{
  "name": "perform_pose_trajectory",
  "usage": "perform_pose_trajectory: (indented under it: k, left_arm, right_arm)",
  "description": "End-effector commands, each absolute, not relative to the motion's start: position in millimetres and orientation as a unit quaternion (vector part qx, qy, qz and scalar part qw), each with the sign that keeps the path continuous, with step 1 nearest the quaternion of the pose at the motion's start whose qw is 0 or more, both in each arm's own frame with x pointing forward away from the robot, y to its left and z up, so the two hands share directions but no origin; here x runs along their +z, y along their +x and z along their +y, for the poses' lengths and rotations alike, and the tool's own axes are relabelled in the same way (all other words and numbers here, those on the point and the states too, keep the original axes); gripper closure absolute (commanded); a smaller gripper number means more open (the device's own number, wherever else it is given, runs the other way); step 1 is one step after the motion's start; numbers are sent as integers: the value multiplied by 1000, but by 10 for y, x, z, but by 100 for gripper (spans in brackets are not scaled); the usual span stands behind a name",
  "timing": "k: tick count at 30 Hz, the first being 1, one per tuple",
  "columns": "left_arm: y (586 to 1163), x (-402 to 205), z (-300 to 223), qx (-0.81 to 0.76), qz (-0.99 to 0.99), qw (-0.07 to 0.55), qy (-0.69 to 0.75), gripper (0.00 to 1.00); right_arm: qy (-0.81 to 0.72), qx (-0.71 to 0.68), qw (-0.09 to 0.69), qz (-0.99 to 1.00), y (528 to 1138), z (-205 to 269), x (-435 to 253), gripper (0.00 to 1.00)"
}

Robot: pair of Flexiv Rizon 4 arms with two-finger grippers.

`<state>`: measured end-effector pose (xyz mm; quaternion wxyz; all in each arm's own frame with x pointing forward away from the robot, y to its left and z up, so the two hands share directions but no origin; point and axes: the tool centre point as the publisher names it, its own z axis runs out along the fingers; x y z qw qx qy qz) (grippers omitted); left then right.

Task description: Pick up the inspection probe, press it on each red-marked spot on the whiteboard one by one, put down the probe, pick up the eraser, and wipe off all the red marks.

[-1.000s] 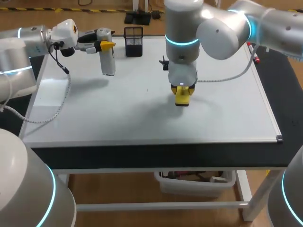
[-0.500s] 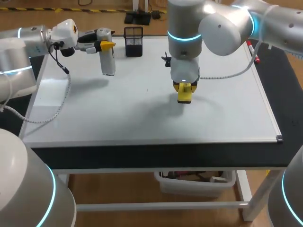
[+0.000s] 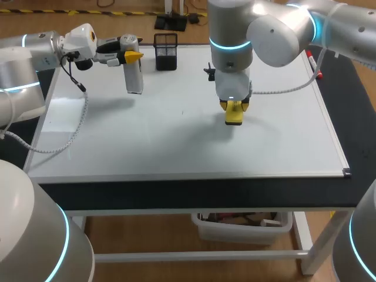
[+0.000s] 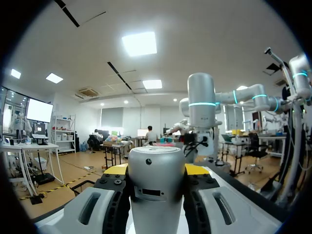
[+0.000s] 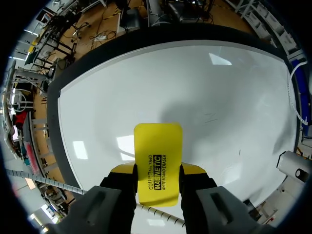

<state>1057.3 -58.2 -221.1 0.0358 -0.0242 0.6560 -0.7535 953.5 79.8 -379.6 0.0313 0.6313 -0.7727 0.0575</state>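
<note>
R gripper (image 5: 157, 170) clamps eraser (image 5: 158, 141) btwn both fingers, eraser poking past tips, at whiteboard (image 3: 147, 141) mid. R arm vertical, pointing down. L gripper (image 3: 130, 56) shut round probe (image 3: 134, 76) top; probe upright, far-left of board. L arm horizontal.

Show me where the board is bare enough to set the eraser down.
Free: the whiteboard's near strip in front of the eraser, and its right side. Crowded: far left, around probe and black basket.

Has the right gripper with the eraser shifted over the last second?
Yes: the right gripper, shut on the eraser, slid toward the right edge of the whiteboard.
</note>
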Motion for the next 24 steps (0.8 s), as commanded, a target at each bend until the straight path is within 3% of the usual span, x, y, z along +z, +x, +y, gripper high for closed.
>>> perform_pose_trajectory:
  k: [1, 24]
  left_arm:
    - [10566, -2200, -583, -753, 656, 37, -25, 100]
    - [10566, -2200, -583, -753, 656, 37, -25, 100]
  right_arm:
    - [631, 58, 39, -772, 9664, 758, -3787, 100]
    - [641, 50, 13, -766, 10664, 430, -3707, 100]
